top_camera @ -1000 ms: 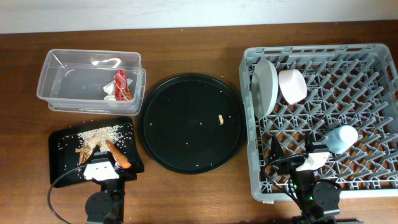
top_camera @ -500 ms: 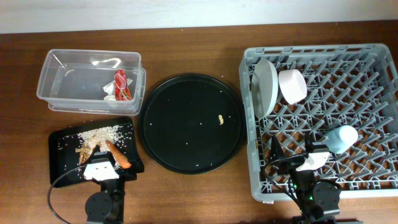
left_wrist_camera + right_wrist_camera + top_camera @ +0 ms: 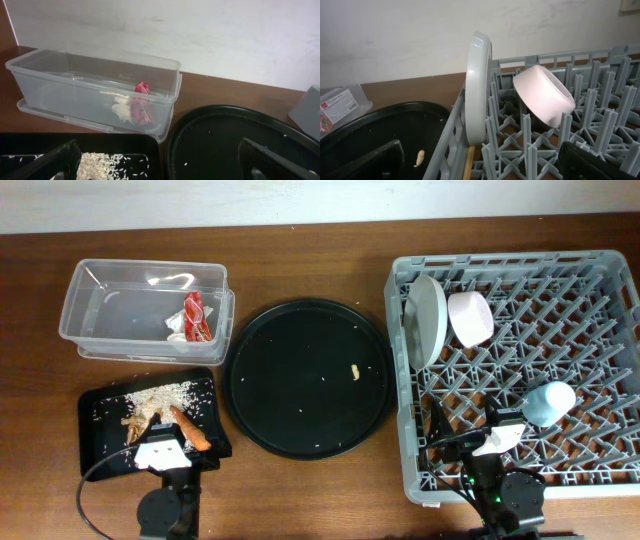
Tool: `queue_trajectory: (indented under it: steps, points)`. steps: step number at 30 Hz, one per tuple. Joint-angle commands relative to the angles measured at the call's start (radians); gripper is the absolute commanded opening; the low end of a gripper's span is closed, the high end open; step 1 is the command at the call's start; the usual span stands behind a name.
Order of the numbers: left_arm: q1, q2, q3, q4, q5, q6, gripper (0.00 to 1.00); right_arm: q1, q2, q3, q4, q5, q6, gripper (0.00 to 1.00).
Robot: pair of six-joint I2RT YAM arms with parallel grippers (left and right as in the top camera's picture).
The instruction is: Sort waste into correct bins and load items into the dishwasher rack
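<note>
Plainly, left hand [image 3: 157,152] and right hand [image 3: 480,150] gape wide, empty.

A lab-style test setup: dishwasher rack [image 3: 520,261] on bare wooden table [image 3: 300,250] against plain white wall [image 3: 200,35].

red wrapper [image 3: 196,315], tissue [image 3: 177,335]: in clear tub [image 3: 75,330] | rice [image 3: 165,393], carrot stick [image 3: 190,430]: in black tray [image 3: 100,442] | plate [image 3: 425,320], bowl [image 3: 472,318], cup [image 3: 550,402]: in rack [image 3: 520,262]
</note>
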Motion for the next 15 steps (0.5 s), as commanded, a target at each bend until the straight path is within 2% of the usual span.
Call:
queue_trajectory:
  steps: [1,15]
  points:
    - [0.006,-0.011,-0.012,0.006,0.011,0.013,0.99,0.006,-0.006,-0.007,-0.001,-0.005,0.0,0.98]
    - [0.006,-0.011,-0.012,0.006,0.011,0.013,1.0,-0.014,-0.006,-0.007,-0.001,-0.005,0.0,0.98]
